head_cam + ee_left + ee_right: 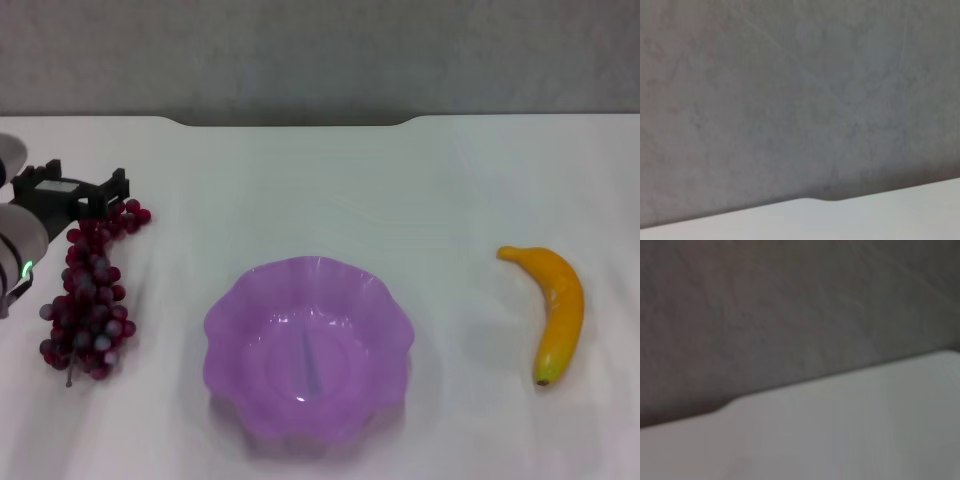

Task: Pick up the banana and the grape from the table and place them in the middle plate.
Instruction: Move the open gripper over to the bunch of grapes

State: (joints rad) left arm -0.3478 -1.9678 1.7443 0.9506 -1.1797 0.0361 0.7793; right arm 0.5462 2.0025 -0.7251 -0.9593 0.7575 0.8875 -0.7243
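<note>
I bring left gripper (100, 195) over far end of grapes (88, 300), left of plate (308, 350), for pick; fingers open. Banana (553, 312) lies on table (300, 190) right of plate, untouched. Plate empty. Right arm unseen.

The left end effector (100, 195) hides the top of the grape (88, 295) bunch.

Left gripper (100, 193) at far left edge, low, wrist level; jaws open. Right arm unseen.
</note>
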